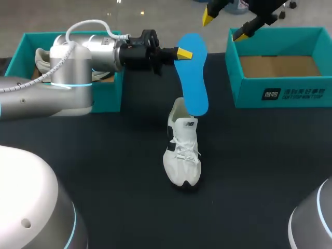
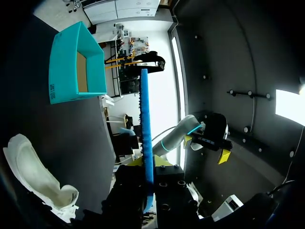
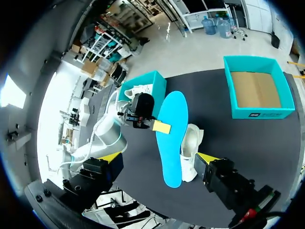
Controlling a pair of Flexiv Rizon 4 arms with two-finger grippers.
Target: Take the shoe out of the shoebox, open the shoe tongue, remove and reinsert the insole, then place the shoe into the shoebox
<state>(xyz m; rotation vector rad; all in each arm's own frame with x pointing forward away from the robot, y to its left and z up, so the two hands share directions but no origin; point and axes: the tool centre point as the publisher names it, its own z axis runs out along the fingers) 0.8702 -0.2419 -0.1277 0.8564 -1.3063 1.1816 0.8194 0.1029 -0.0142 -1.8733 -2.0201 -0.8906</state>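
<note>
My left gripper [image 1: 182,53] is shut on a blue insole [image 1: 193,72] and holds it in the air, its lower end just above the heel of the white shoe [image 1: 182,151]. The shoe stands upright on the dark table, toe toward the front edge. In the left wrist view the insole [image 2: 145,129] shows edge-on between my fingers, with the shoe [image 2: 33,176] off to one side. My right gripper [image 1: 225,26] hangs open and holds nothing, high near the empty teal shoebox [image 1: 280,88]. The right wrist view looks down on the insole [image 3: 172,138], the shoe [image 3: 191,145] and the left gripper [image 3: 159,126].
A second teal box [image 1: 106,96] stands at the back left behind my left arm, with another white shoe [image 1: 44,59] inside. The empty box [image 3: 257,112] is at the back right. The shoe stands on black table surface [image 1: 249,171].
</note>
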